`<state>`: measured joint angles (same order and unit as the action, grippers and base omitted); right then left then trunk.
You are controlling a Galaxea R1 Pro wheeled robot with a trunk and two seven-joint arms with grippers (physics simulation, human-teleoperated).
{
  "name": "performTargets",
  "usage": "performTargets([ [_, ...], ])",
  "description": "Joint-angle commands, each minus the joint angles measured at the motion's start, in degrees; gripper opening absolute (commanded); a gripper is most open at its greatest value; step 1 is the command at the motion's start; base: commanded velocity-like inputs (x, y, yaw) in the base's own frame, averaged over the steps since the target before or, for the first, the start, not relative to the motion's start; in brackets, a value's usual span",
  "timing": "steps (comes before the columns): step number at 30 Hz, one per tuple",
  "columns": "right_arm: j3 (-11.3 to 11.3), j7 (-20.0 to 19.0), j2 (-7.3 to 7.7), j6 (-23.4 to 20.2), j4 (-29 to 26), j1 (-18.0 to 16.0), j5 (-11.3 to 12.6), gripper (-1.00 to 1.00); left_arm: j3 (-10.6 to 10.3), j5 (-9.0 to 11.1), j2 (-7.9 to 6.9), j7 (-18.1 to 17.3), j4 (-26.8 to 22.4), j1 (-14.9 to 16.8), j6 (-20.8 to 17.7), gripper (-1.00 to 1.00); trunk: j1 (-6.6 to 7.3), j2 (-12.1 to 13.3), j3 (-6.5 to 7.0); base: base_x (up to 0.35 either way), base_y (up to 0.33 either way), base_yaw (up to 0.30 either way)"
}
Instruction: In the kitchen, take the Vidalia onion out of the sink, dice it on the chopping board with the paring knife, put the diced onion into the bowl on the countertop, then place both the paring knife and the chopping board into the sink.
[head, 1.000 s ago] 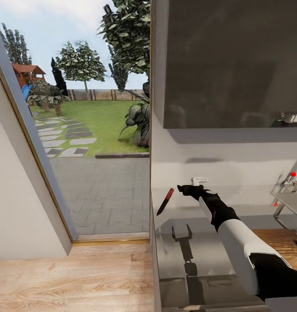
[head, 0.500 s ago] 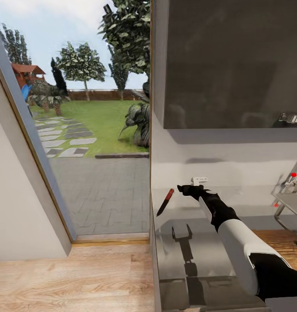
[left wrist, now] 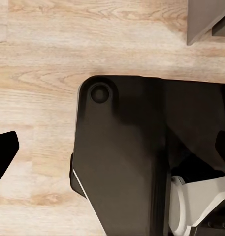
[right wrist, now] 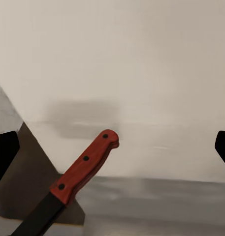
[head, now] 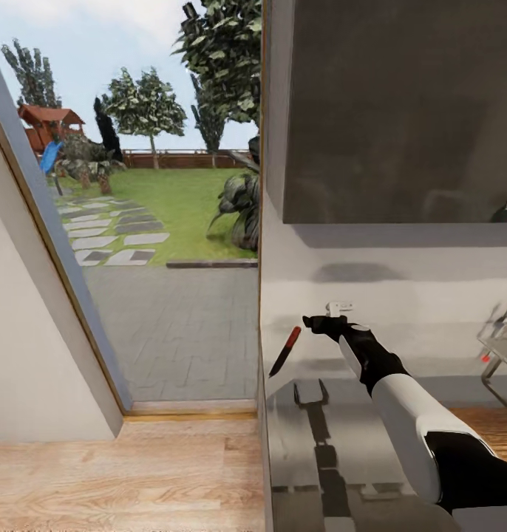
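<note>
- My right arm reaches forward over the tabletop (head: 372,436), white forearm rising into a black wrist, with my right gripper (head: 316,323) held out near the back wall.
- In the right wrist view my two fingertips (right wrist: 5,155) stand far apart at the edges of the picture, so the gripper is wide and holds nothing.
- The paring knife (head: 284,352) sits just beyond and a little below my right gripper, apart from it, at the tabletop's end by the open doorway. It is tilted, red handle (right wrist: 85,167) up and dark blade down; I cannot tell what it rests on, and its tip is cut off in the wrist view.
- The sink (head: 505,347) is well off to my gripper's right, cut by the picture's edge; only part of its chrome frame and small red marks can be made out.
- My left gripper looks down at the wooden floor (left wrist: 38,64) and my dark base (left wrist: 122,157). Two dark fingertips poke in, far apart; it is wide open.
</note>
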<state>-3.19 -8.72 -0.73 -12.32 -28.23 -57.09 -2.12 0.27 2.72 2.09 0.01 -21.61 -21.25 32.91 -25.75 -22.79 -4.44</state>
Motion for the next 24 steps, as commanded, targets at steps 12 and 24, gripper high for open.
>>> performTargets([
  [12,-0.4,-0.3,0.0,-0.3,-0.1,0.0,-0.2,1.0,0.0,0.3,0.02,0.0,-0.1,0.0,0.0,1.0,-0.04,-0.1,-0.87,0.01,0.0,0.118],
  [24,-0.4,-0.3,0.01,-0.3,-0.1,0.0,-0.2,1.0,0.0,0.3,0.02,0.0,-0.1,0.0,0.0,1.0,-0.04,-0.1,-0.95,0.262,0.0,0.013],
])
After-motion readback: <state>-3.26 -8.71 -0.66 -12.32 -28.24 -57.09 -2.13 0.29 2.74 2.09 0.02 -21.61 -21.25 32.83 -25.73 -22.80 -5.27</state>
